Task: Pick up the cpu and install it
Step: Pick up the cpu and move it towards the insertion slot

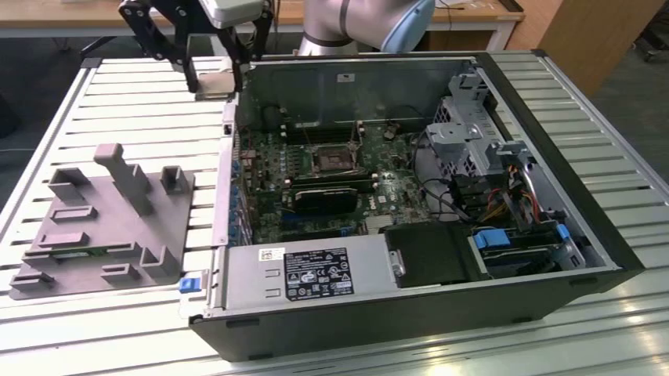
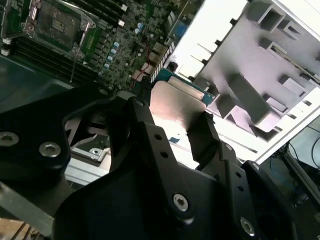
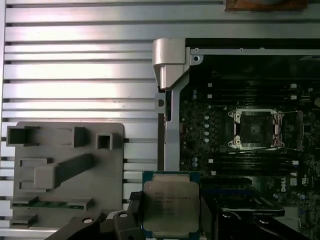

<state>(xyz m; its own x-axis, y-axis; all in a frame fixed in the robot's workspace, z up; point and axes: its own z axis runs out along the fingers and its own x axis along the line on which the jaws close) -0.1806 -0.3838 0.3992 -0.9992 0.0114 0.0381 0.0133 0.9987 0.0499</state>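
The cpu (image 1: 215,84) is a small silver square chip held in the air by my gripper (image 1: 215,81), which is shut on its edges. It hangs above the slatted table just outside the far corner of the open computer case (image 1: 565,168), toward the exterior view's left. In the first wrist view the cpu (image 3: 171,206) shows its metal top and thin green rim between the black fingers (image 3: 127,220). In the second wrist view its shiny face (image 2: 172,107) sits between two fingers (image 2: 206,137). The motherboard's dark metal-framed socket (image 1: 337,160) (image 3: 256,129) (image 2: 60,20) lies open inside the case, away from the chip.
A large grey plastic block with upright posts (image 1: 99,223) (image 3: 67,170) lies on the slatted table (image 1: 125,110) at the exterior view's left. Inside the case are a power supply (image 1: 303,270), drive cages and cables (image 1: 491,180).
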